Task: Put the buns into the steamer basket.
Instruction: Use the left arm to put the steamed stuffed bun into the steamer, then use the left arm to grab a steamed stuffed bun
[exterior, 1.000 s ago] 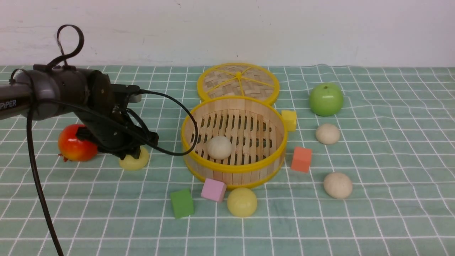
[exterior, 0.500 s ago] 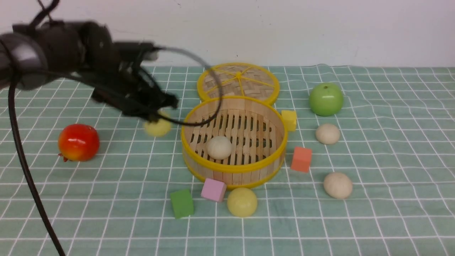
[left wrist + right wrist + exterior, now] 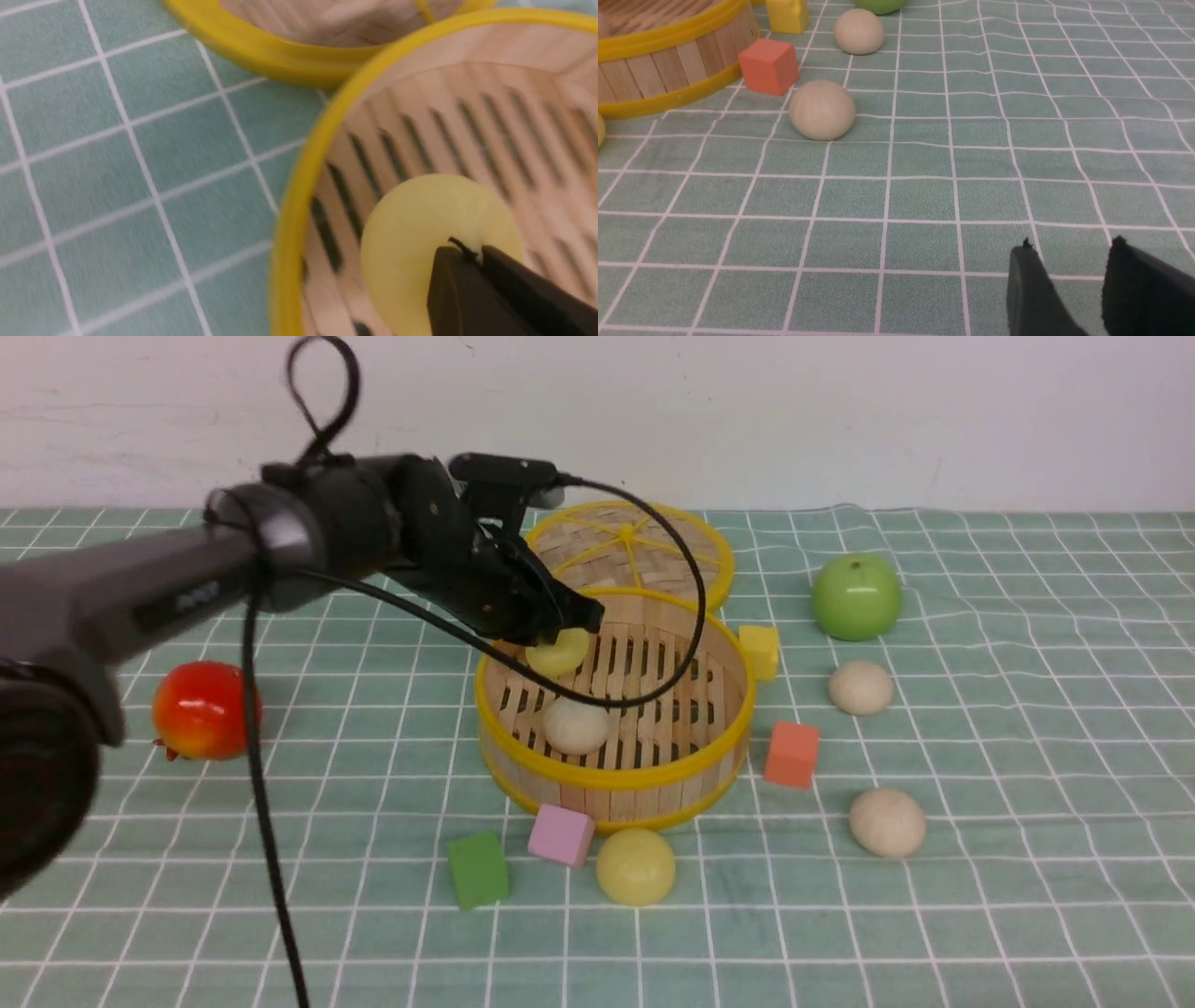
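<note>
The steamer basket [image 3: 611,775] stands mid-table with one beige bun [image 3: 576,724] on its slatted floor. My left gripper [image 3: 560,637] is shut on a pale yellow bun [image 3: 558,655] and holds it just above the basket's back-left part, inside the rim. In the left wrist view the bun [image 3: 420,224] sits at my left gripper [image 3: 472,254], over the slats and near the rim [image 3: 299,196]. Another pale yellow bun [image 3: 636,867] lies in front of the basket. Two beige buns [image 3: 861,688] [image 3: 887,822] lie to its right. My right gripper [image 3: 1069,247] is open and empty, low over the cloth.
The woven lid [image 3: 625,551] lies behind the basket. A green apple [image 3: 856,597] is at the back right, a red pomegranate [image 3: 205,709] at the left. Yellow [image 3: 760,651], orange [image 3: 792,755], pink [image 3: 560,834] and green [image 3: 478,870] cubes lie round the basket.
My left gripper has lifted the pale yellow bun off the cloth beside the pomegranate and carried it up and to the right, over the basket.
</note>
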You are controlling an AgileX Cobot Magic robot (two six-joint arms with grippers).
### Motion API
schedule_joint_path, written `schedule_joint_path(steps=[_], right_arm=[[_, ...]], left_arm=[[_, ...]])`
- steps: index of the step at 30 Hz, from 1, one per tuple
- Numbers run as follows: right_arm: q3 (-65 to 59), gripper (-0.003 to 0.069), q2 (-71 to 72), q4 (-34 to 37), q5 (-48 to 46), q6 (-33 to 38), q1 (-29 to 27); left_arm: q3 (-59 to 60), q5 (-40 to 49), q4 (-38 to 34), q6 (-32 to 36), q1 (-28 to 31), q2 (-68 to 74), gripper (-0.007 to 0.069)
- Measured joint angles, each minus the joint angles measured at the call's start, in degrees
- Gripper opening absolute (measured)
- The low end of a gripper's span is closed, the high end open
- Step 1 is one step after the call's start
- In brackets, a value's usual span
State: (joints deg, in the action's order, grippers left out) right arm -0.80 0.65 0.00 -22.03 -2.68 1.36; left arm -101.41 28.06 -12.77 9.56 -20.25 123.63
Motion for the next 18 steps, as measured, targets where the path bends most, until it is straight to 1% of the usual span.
schedule_joint_path(steps=[2,4,5,9,11,14,15,16,17,18], right_arm=[[0.0,0.024,0.0,0.0,0.0,0.0,0.0],[0.0,0.024,0.0,0.0,0.0,0.0,0.0],[0.0,0.024,0.0,0.0,0.0,0.0,0.0],[0.0,0.024,0.0,0.0,0.0,0.0,0.0],[0.0,0.024,0.0,0.0,0.0,0.0,0.0],[0.0,0.024,0.0,0.0,0.0,0.0,0.0],[0.0,0.024,0.0,0.0,0.0,0.0,0.0],[0.0,0.024,0.0,0.0,0.0,0.0,0.0],[0.0,0.024,0.0,0.0,0.0,0.0,0.0],[0.0,0.024,0.0,0.0,0.0,0.0,0.0]], left_arm=[[-1.5,-0.1,1.3,0.0,0.0,1.6,0.0045],[-2.2,0.1,1.9,-0.1,0.0,2.4,0.0118],[-2.4,0.3,1.9,-0.2,0.0,2.5,0.0139],[-2.6,1.8,2.1,-1.4,0.0,1.6,0.0298],[-2.6,3.4,2.3,-1.7,0.0,0.0,0.0348],[-2.6,7.7,1.5,-1.8,0.0,-4.2,0.0375],[-2.6,11.7,0.3,-2.2,0.0,-6.9,0.0369],[-2.6,11.7,0.2,-2.3,0.0,-6.9,0.0363],[-2.8,18.1,-1.6,-2.6,-0.1,-10.0,0.0329],[-2.8,18.1,-1.6,-2.6,-0.1,-10.0,0.0329]])
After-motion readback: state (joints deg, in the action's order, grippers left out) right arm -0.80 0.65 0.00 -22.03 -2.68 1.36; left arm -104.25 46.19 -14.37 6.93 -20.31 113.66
